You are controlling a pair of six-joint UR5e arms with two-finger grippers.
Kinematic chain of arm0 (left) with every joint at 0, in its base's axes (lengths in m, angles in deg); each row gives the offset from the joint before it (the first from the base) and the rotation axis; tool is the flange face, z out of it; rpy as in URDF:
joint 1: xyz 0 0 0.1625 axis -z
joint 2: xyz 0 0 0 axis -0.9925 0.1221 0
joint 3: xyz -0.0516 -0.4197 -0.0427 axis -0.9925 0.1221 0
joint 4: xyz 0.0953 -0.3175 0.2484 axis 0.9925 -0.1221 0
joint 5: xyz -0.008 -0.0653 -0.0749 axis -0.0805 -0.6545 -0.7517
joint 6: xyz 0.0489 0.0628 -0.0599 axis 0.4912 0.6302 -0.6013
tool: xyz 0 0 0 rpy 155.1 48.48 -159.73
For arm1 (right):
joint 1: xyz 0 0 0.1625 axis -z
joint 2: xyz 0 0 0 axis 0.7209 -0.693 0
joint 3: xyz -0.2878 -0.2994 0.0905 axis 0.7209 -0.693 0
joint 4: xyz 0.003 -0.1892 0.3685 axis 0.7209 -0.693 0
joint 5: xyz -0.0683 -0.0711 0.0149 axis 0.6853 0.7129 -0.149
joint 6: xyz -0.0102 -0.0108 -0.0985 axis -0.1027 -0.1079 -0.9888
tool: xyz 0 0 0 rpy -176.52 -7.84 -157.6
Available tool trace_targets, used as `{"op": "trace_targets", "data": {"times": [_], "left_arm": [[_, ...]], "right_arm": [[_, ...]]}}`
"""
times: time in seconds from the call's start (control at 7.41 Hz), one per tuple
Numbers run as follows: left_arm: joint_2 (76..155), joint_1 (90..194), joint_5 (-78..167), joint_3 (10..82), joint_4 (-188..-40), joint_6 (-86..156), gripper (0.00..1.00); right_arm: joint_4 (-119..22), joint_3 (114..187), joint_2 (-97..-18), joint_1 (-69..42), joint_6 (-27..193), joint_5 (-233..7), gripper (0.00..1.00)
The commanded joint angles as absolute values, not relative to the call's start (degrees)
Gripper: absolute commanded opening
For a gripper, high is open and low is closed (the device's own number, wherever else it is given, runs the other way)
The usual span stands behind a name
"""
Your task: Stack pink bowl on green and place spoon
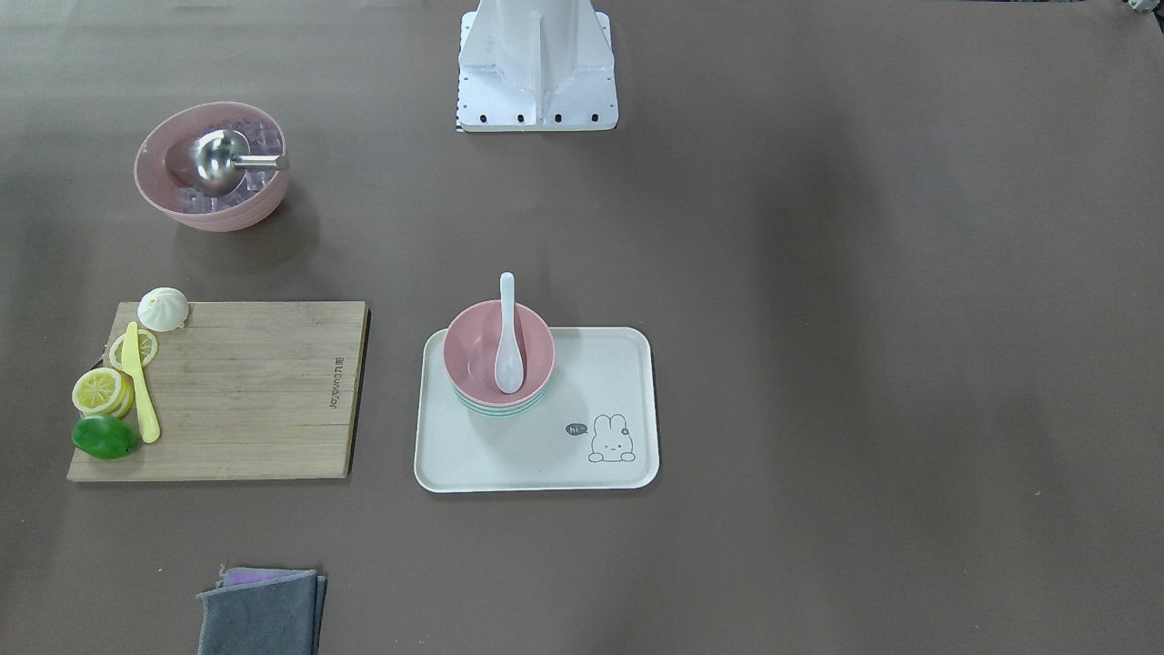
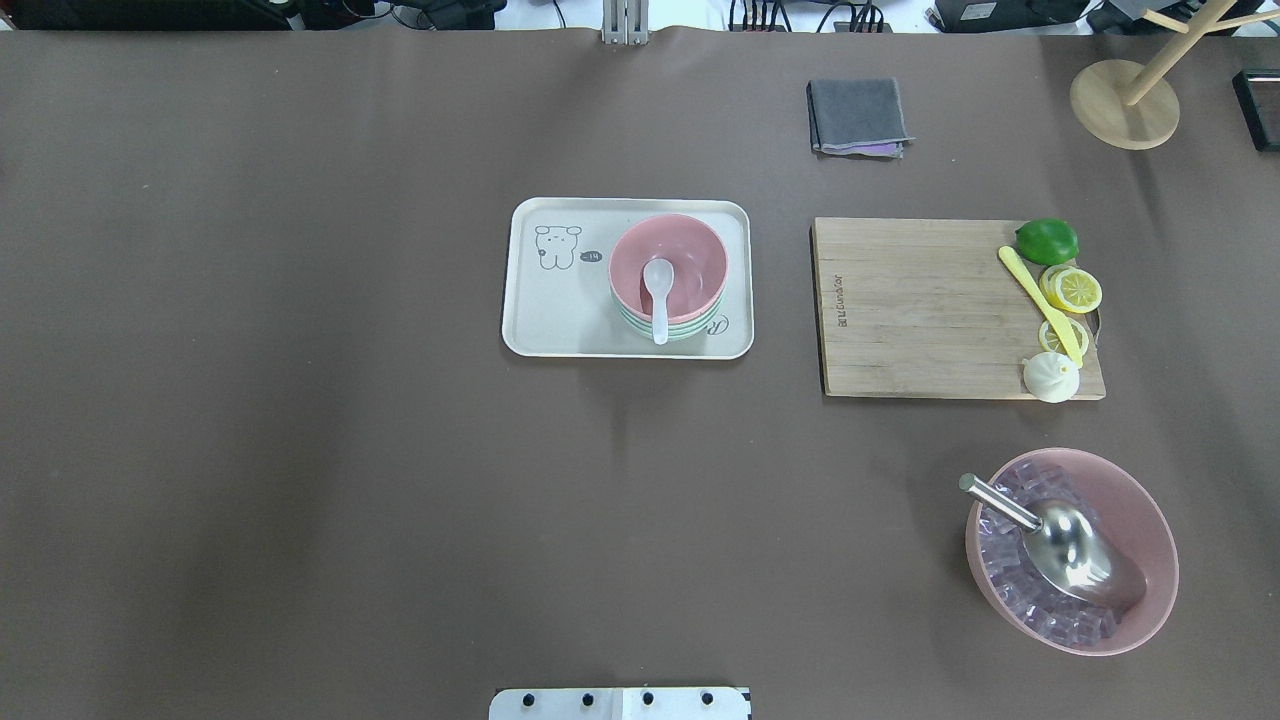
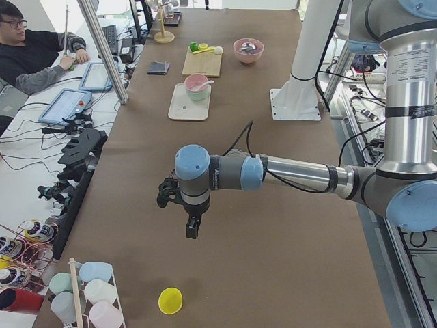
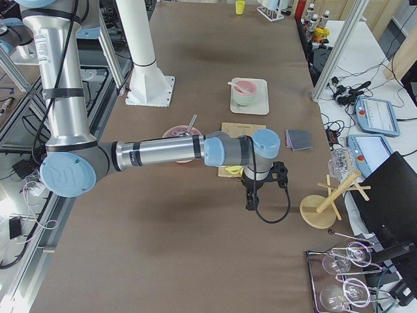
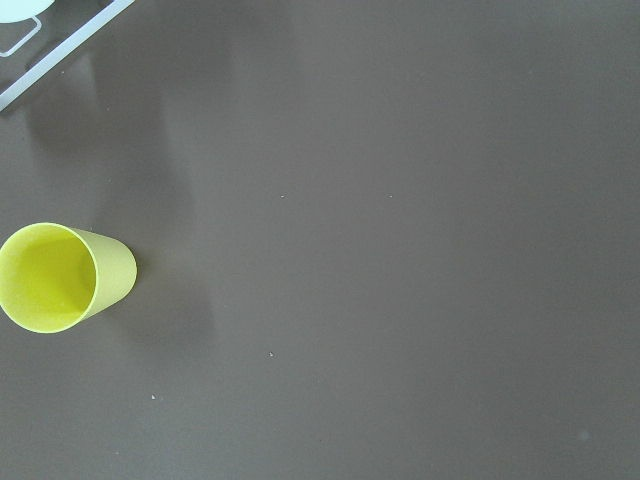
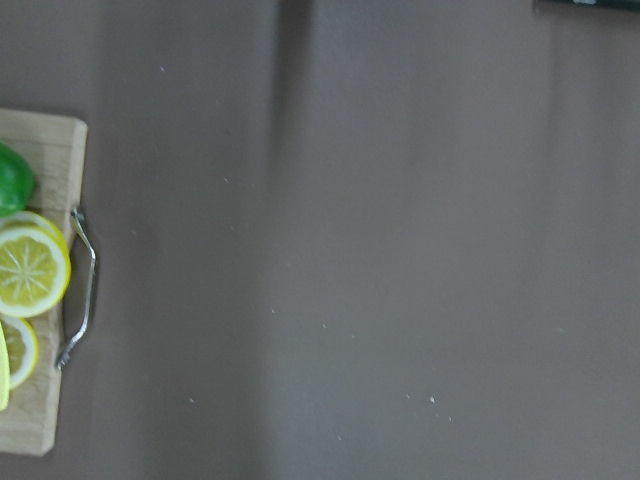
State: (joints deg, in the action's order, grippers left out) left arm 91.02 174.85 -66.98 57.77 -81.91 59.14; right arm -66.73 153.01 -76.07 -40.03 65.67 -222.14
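The pink bowl (image 1: 477, 350) sits nested on the green bowl (image 1: 500, 411), of which only the rim shows, at one end of the cream tray (image 1: 536, 455). A white spoon (image 1: 506, 337) lies in the pink bowl with its handle over the rim. The same stack shows in the overhead view: pink bowl (image 2: 690, 260), spoon (image 2: 658, 290), tray (image 2: 560, 320). My left gripper (image 3: 193, 229) hangs far from the tray near the table's left end. My right gripper (image 4: 251, 203) hangs past the cutting board near the right end. I cannot tell whether either is open or shut.
A wooden cutting board (image 2: 920, 310) holds lemon slices (image 2: 1072, 289), a lime, a yellow knife and a white bun. A large pink bowl (image 2: 1140, 520) holds ice and a metal scoop. A grey cloth (image 2: 857, 115), a wooden stand (image 2: 1125, 105) and a yellow cup (image 5: 55, 277) are also on the table.
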Motion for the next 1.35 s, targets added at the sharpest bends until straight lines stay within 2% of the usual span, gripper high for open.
{"op": "trace_targets", "data": {"times": [0.0, 1.21], "left_arm": [[91.3, 174.9, -67.0, 58.6, -82.1, 59.1, 0.98], [90.7, 174.9, -66.8, 58.7, -82.2, 59.1, 0.98]], "right_arm": [[-62.2, 157.8, -85.8, -41.4, 65.3, -222.8, 1.0], [-60.6, 158.3, -87.6, -42.5, 66.1, -224.0, 1.0]]}}
